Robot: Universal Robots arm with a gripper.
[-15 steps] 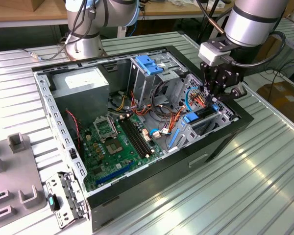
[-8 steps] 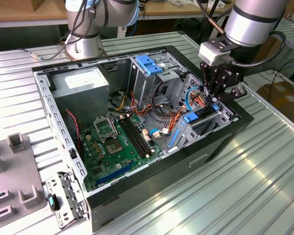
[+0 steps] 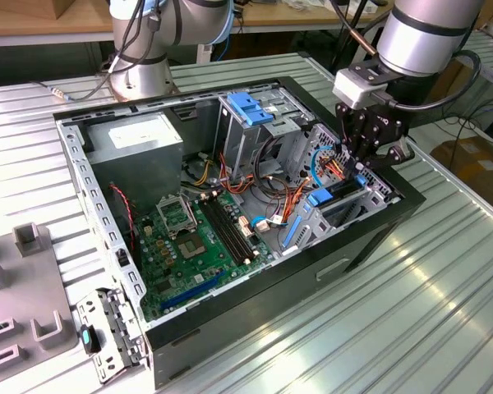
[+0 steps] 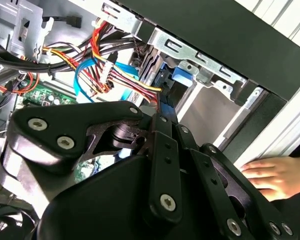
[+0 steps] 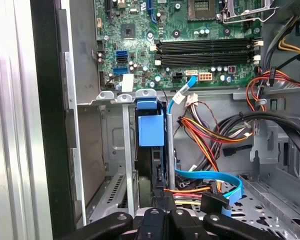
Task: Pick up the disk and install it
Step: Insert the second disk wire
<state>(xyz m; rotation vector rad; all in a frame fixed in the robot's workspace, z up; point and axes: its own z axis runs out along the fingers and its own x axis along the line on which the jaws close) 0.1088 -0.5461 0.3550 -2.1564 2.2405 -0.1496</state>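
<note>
At the right of the exterior view, the gripper (image 3: 363,158) stood over the disk (image 3: 338,194), which sat on edge in the drive bay (image 3: 376,190) of the computer case (image 3: 230,320), its long axis running down from the jaws. Whether the jaws clamped it, I could not tell.

disk (image 5: 151,131): only its blue end tab and a dark edge show in the bay, body hidden | hand (image 3: 363,168): fingertips hidden among cables, grip unreadable | person's hand (image 4: 282,176): cut by the second wrist view's edge, partly behind the linkage
</note>
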